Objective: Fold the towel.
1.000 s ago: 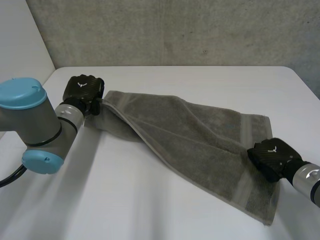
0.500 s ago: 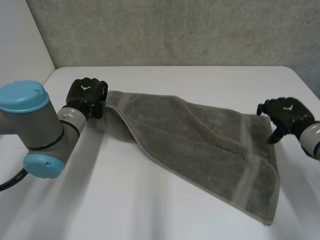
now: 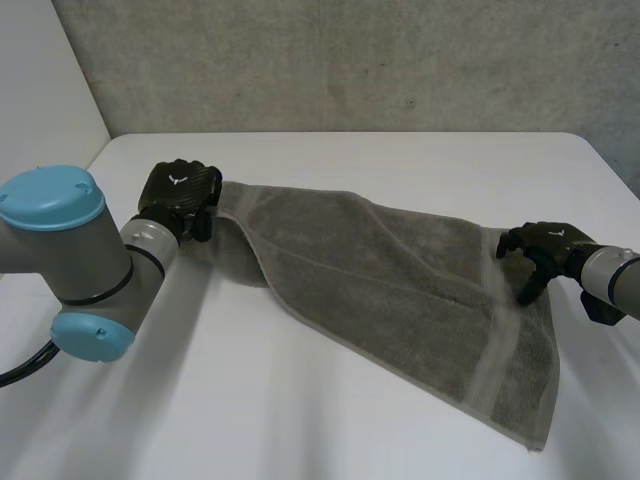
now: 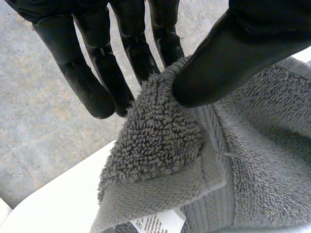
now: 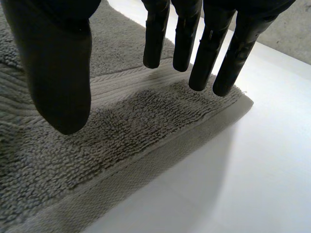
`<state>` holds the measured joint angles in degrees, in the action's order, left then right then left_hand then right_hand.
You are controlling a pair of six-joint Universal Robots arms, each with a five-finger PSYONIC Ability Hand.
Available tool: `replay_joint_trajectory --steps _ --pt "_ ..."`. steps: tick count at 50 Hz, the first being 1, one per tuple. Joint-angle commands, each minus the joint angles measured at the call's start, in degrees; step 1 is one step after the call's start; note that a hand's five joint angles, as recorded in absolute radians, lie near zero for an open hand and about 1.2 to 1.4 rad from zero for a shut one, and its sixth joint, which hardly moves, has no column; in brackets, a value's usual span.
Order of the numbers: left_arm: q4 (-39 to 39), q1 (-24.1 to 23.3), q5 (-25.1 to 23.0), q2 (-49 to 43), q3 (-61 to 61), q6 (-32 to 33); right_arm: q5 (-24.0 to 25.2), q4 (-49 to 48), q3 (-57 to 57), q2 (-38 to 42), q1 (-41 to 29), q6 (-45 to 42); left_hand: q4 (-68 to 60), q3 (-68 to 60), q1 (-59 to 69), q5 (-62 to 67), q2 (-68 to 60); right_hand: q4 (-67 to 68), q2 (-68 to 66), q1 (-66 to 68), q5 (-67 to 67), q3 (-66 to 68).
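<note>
The fold looks barely begun. The towel [image 3: 400, 290] lies mostly in one layer on the table [image 3: 300, 420], stretched slantwise from one hand to the other. The left hand [image 3: 178, 190] pinches a corner between thumb and fingers and lifts it a little, so the cloth beside it drapes and doubles under. The right hand [image 3: 540, 250] hovers over a corner at the other end, fingers straight, holding nothing. A grasp there seems the next need. The towel is grey terry with banded ends, and a white label [image 4: 155, 224] shows below the pinched corner.
</note>
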<state>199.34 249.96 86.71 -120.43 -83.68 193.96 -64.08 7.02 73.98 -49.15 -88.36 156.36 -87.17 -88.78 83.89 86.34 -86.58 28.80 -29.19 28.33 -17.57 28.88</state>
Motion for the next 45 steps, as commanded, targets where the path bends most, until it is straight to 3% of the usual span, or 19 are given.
replay_joint_trajectory --steps 1,3,8,18,23,25,27,36,45 --pt "0.26 0.00 -0.05 -0.25 0.09 0.01 -0.08 -0.25 1.16 -0.51 0.12 -0.18 7.17 8.78 -3.89 -16.34 6.58 1.63 -1.24 2.10 -2.86 1.56" --pt "0.26 -0.08 -0.05 -0.25 0.01 0.01 -0.08 -0.25 1.16 -0.25 0.21 -0.18 7.17 8.78 -3.89 -16.34 6.58 3.32 -2.93 3.79 -4.55 3.24" --pt "0.26 -0.08 -0.05 -0.25 0.01 0.01 0.10 -0.78 1.07 0.28 0.12 -1.05 7.17 8.78 -3.89 -16.34 6.58 23.63 -23.24 24.10 -24.86 23.55" --pt "0.35 -0.08 -0.05 -0.16 0.01 0.01 -2.80 -0.78 0.55 0.89 -2.43 -5.36 7.17 8.78 -3.89 -16.34 6.58 30.23 -29.85 30.70 -31.46 30.16" --pt "0.35 -0.08 -0.05 -0.16 -0.08 -0.07 -3.24 -0.78 0.55 1.33 -2.78 -6.24 7.17 8.78 -3.89 -16.34 6.58 23.00 -22.61 23.47 -24.23 22.92" --pt "0.35 -0.08 -0.05 -0.16 -0.08 -0.07 -3.15 -0.78 0.64 1.25 -2.78 -5.80 7.17 8.78 -3.89 -16.34 6.58 4.77 -4.38 5.24 -6.00 4.70" --pt "0.35 -0.08 -0.05 -0.16 -0.08 -0.07 -3.15 -0.86 0.72 1.16 -2.69 -5.72 7.17 8.78 -3.89 -16.34 6.58 -2.17 2.55 -1.69 0.93 -2.24" --pt "0.35 -0.08 -0.05 -0.16 -0.08 -0.07 -2.36 -0.60 1.87 -1.92 -2.69 -3.96 7.17 8.78 -3.89 -16.34 6.58 -3.24 3.63 -2.77 2.01 -3.32" --pt "0.35 0.00 0.04 -0.07 -0.08 -0.07 0.62 -0.25 11.51 -11.74 -2.60 -3.87 7.17 8.78 -3.89 -16.34 6.58 -6.43 6.81 -5.96 5.20 -6.50"
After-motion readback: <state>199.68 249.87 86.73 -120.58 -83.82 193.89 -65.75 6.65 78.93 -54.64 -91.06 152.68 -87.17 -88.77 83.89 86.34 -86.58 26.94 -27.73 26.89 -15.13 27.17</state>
